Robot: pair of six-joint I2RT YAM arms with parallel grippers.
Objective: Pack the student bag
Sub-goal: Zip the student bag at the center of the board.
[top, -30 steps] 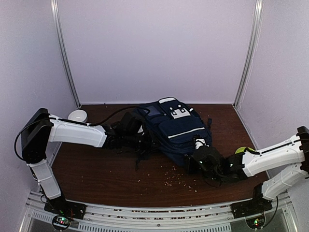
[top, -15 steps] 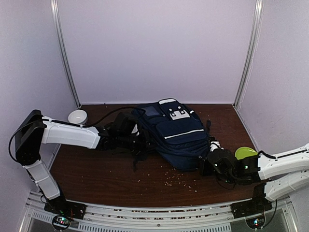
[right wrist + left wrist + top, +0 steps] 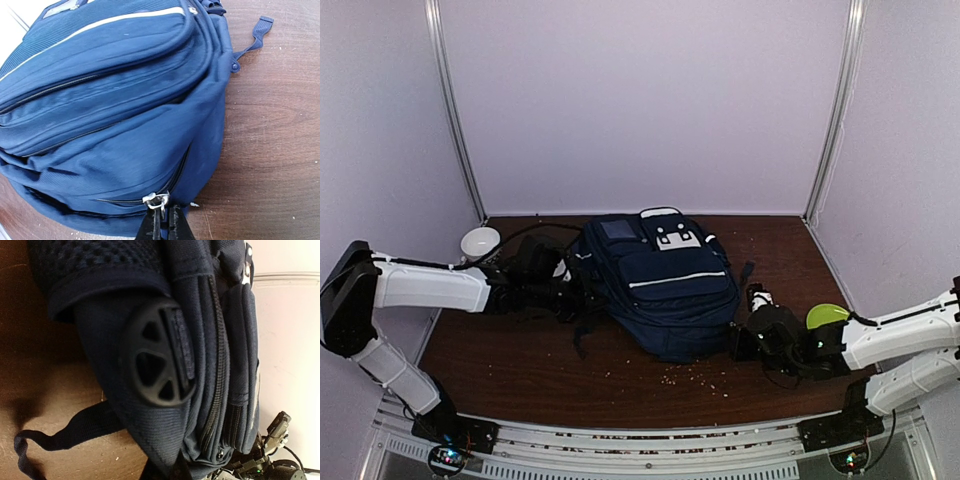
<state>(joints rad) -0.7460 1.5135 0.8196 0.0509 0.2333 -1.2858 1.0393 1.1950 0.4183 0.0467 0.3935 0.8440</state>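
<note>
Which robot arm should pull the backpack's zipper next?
Right. The right gripper is shut on the silver zipper pull of the student bag; the left gripper is at its far side.

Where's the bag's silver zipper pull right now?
Right wrist view, bottom centre: the silver zipper pull sits at the student bag's near-right corner, pinched in the right end effector, just above the table.

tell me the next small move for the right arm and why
Probably draw the zipper pull a little way along its track with the right gripper, which is shut on it at the near corner of the student bag. The left gripper sits at the opposite side, seemingly bracing it. Which direction is unclear.
</note>
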